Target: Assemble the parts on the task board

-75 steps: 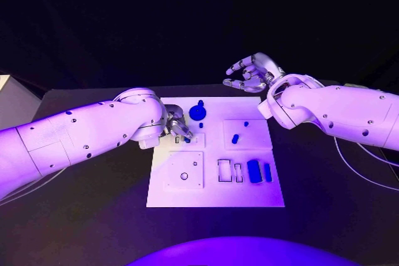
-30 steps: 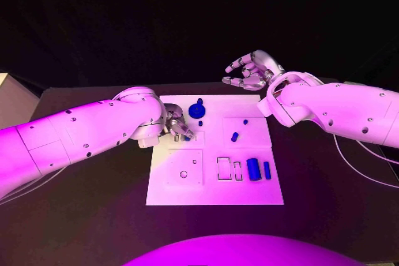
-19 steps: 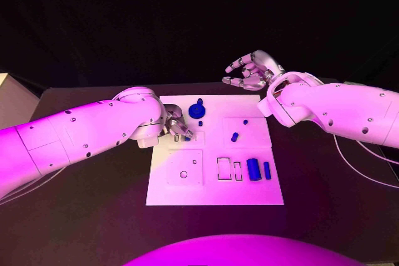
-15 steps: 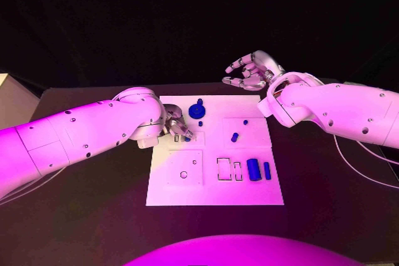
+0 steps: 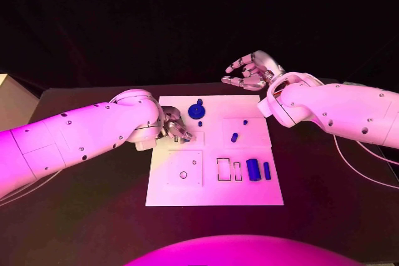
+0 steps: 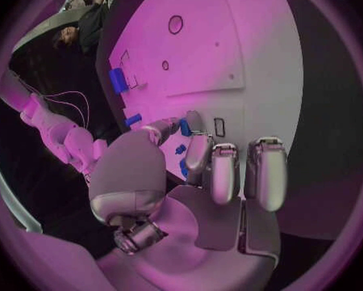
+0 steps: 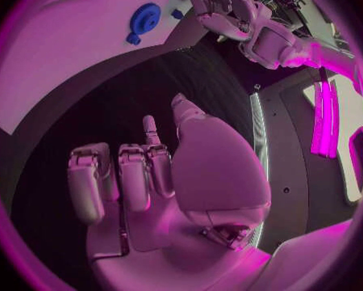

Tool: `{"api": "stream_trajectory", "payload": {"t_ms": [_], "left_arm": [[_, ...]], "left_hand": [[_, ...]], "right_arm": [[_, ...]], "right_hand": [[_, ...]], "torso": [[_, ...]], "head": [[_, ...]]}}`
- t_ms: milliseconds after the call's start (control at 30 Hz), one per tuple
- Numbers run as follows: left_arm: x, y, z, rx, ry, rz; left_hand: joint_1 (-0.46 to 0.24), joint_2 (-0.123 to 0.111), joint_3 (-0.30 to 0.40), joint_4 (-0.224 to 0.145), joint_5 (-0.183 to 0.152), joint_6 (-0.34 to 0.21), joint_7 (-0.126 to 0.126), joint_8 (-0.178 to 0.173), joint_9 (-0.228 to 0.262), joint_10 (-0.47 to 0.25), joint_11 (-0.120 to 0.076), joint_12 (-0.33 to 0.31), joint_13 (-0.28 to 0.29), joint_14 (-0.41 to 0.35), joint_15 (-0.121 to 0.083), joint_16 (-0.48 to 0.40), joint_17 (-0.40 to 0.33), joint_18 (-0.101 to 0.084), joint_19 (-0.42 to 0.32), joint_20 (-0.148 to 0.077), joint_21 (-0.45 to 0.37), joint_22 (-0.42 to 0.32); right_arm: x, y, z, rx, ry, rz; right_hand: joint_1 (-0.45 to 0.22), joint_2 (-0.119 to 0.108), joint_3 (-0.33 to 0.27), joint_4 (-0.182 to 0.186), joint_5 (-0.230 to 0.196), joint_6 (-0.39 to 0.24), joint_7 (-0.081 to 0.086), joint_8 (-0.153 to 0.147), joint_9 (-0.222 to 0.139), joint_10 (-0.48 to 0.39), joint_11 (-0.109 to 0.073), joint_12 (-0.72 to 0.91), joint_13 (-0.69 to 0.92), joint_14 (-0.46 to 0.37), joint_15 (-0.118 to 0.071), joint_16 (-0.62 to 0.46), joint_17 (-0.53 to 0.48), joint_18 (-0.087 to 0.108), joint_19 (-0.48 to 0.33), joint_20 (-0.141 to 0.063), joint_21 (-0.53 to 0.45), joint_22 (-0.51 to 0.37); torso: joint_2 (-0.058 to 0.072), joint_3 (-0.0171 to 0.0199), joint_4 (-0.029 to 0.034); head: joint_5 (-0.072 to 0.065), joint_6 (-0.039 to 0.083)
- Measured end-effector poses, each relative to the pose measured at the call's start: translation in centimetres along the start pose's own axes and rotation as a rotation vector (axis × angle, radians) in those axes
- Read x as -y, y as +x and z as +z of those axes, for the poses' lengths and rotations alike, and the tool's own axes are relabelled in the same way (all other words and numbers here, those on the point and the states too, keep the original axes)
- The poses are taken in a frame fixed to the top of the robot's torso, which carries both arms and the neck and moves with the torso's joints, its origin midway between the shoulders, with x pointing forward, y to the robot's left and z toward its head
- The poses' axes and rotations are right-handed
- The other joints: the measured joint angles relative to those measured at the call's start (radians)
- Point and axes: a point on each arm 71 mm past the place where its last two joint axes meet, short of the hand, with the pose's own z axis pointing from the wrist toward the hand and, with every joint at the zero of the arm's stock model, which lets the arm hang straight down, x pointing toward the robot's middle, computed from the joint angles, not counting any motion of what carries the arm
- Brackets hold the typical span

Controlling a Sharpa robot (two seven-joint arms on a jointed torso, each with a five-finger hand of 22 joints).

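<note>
At the left edge of the task board (image 5: 214, 194), on the black counter (image 5: 83, 208), we found the left hand (image 5: 176, 127) low over the upper-left plate. In the left wrist view its fingers (image 6: 222, 171) were curled down toward the board and a small blue part (image 6: 185, 127) sat between the thumb tip and a fingertip. We judged it pinched, though the contact was too small to see plainly.

The right hand (image 5: 249, 71) hung well apart, beyond the board's far edge. Its fingers (image 7: 133, 174) were loosely curled with gaps between them, and it held nothing.

The risk we saw lay in that pinch. The part is tiny and the hold shallow, so a slight tilt against its seat could jam it or flick it onto the counter. The round blue part (image 5: 197, 111) and a small blue peg (image 5: 200, 124) stood just beside the left hand; a sideways sweep could knock them.

As for the recesses: two blue bars (image 5: 259, 170) lay at the right of the lower row, whether seated or resting we could not tell. Next to them two outlined rectangular slots (image 5: 229, 169) stood unfilled. The lower-left plate's round hole (image 5: 184, 175) was open. On the upper-right plate were two small blue pieces (image 5: 235, 137).
</note>
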Motion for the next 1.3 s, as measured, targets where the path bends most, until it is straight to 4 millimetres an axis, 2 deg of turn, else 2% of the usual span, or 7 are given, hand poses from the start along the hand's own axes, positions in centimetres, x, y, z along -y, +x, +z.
{"api": "stream_trajectory", "payload": {"t_ms": [300, 733, 900, 1033, 1067, 1167, 1300], "left_arm": [[-0.1, -0.4, -0.7, 0.009, 0.011, -0.013], [-0.2, -1.9, -2.2, 0.045, 0.021, -0.032], [-0.7, -3.2, -2.8, 0.067, 0.019, -0.056], [-1.9, -4.8, -3.1, 0.088, 0.009, -0.111], [-2.2, -5.2, -3.1, 0.092, 0.007, -0.125], [-3.2, -6.4, -3.2, 0.11, 0.001, -0.175], [-4.5, -7.9, -3.2, 0.136, -0.007, -0.228]], "left_hand": [[-0.007, -0.016, -0.056, 0.056, 0.0, -0.019, 0.014, -0.002, 0.008, -0.029, 0.007, -0.032, -0.041, 0.0, 0.0, 0.0, 0.0, 0.0, 0.0, 0.0, 0.0, 0.0], [0.013, -0.026, -0.07, 0.07, 0.0, -0.031, 0.017, 0.003, 0.014, -0.043, 0.011, -0.042, -0.056, 0.0, 0.0, 0.0, 0.0, 0.0, 0.0, 0.0, 0.0, 0.0], [0.086, -0.024, -0.09, 0.09, 0.0, -0.104, 0.042, -0.009, 0.016, -0.153, 0.032, -0.153, -0.195, -0.002, 0.017, 0.0, 0.0, 0.0, -0.002, 0.009, -0.035, 0.0], [0.147, -0.005, -0.093, 0.093, 0.006, -0.186, 0.088, -0.076, -0.028, -0.288, 0.072, -0.281, -0.356, -0.001, 0.053, -0.002, 0.0, 0.0, -0.028, 0.035, -0.071, 0.0], [0.16, 0.001, -0.093, 0.093, 0.008, -0.201, 0.1, -0.095, -0.046, -0.324, 0.083, -0.314, -0.398, -0.001, 0.063, -0.002, 0.0, 0.008, -0.037, 0.044, -0.08, 0.0], [0.196, 0.002, -0.093, 0.093, 0.011, -0.218, 0.118, -0.124, -0.078, -0.356, 0.098, -0.337, -0.437, -0.002, 0.074, -0.002, 0.0, 0.016, -0.046, 0.058, -0.085, -0.004], [0.201, -0.003, -0.09, 0.09, 0.011, -0.22, 0.119, -0.128, -0.089, -0.358, 0.1, -0.337, -0.443, -0.002, 0.074, -0.002, 0.0, 0.016, -0.044, 0.059, -0.085, -0.004]], "right_arm": [[0.2, 0.0, 0.0, 0.004, 0.005, -0.002], [0.5, -0.1, 0.1, 0.008, 0.011, -0.005], [0.6, -0.2, 0.1, 0.01, 0.014, -0.006], [0.7, -0.3, 0.1, 0.013, 0.016, -0.008], [0.8, -0.3, 0.1, 0.014, 0.016, -0.008], [0.8, -0.4, 0.1, 0.016, 0.017, -0.008], [1.0, -0.5, 0.2, 0.021, 0.019, -0.008]], "right_hand": [[-0.015, 0.003, -0.03, -0.001, 0.006, -0.006, 0.002, 0.006, 0.0, 0.0, 0.0, 0.0, 0.0, 0.0, 0.0, 0.0, 0.0, 0.0, 0.0, 0.0, 0.0, 0.001], [-0.018, 0.007, -0.041, 0.002, 0.001, -0.007, 0.0, 0.006, 0.0, 0.0, 0.0, 0.0, 0.001, 0.0, 0.0, 0.0, 0.0, 0.0, 0.0, 0.0, 0.0, 0.001], [-0.018, 0.007, -0.041, 0.002, 0.001, -0.007, 0.0, 0.006, 0.0, 0.0, 0.0, 0.0, 0.001, 0.0, 0.0, 0.0, 0.0, 0.0, 0.0, 0.0, 0.0, 0.0], [-0.021, 0.01, -0.041, 0.002, 0.001, -0.007, 0.0, 0.006, 0.0, 0.0, 0.0, 0.0, 0.001, 0.0, 0.0, 0.0, 0.0, 0.0, 0.0, 0.0, 0.0, 0.0], [-0.021, 0.01, -0.041, 0.002, 0.001, -0.007, 0.0, 0.006, 0.0, 0.0, 0.0, 0.0, 0.001, 0.0, 0.0, 0.0, 0.0, 0.0, 0.0, 0.0, 0.0, 0.0], [-0.024, 0.013, -0.045, 0.001, 0.001, -0.007, 0.0, 0.006, 0.0, 0.0, 0.0, -0.006, 0.001, 0.0, 0.0, -0.004, 0.0, 0.0, 0.0, 0.0, 0.0, 0.0], [-0.024, 0.013, -0.046, 0.002, 0.001, -0.007, 0.0, 0.011, 0.0, 0.0, 0.0, -0.011, 0.001, 0.0, 0.0, -0.007, 0.0, 0.0, 0.0, 0.0, -0.011, 0.0]], "torso": [[-0.002, 0.0, 0.0003], [-0.001, -0.0002, 0.0012], [-0.001, -0.0002, 0.0006], [-0.001, 0.0004, 0.001], [-0.001, 0.0004, 0.0011], [0.0, 0.0003, 0.0012], [0.001, 0.0003, 0.0006]], "head": [[-0.001, 0.005], [0.001, 0.018], [0.002, 0.024], [0.003, 0.029], [0.003, 0.031], [0.006, 0.037], [0.007, 0.044]]}}
